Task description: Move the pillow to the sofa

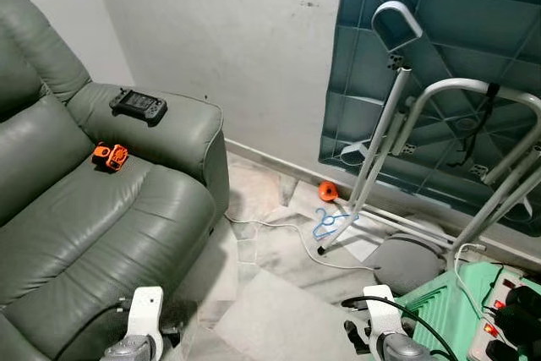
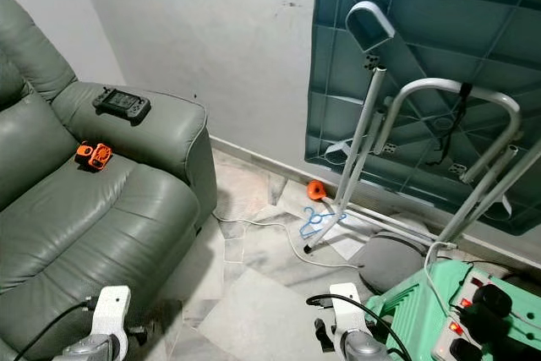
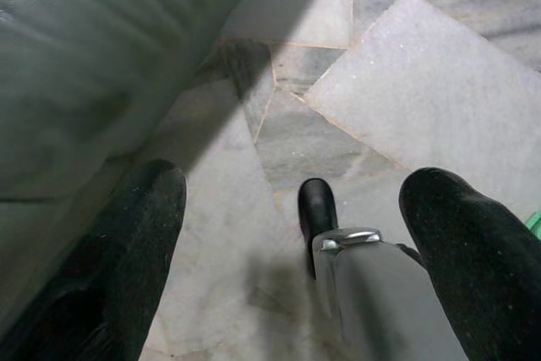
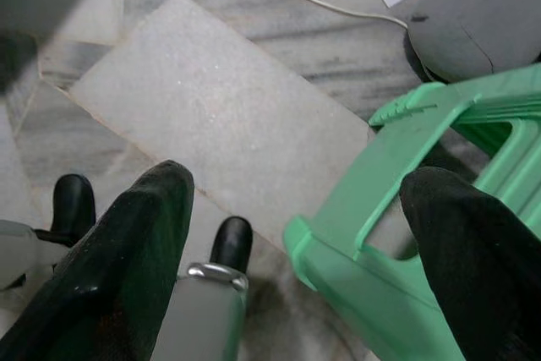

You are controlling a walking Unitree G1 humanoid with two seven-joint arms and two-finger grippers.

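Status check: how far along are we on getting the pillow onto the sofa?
Done: nothing; the grey pillow lies on the floor beside the green stool. In hand: nothing; left gripper and right gripper hang open and empty. Left: grasp, carry and set it on the sofa.

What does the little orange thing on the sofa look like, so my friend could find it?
Start at the big grey-green leather sofa on the robot's left. On its seat cushion, close under the armrest, lies a small orange gadget with black parts. Its neighbour, the handheld device up on the armrest, is black and flat, so the bright orange colour sets it apart.
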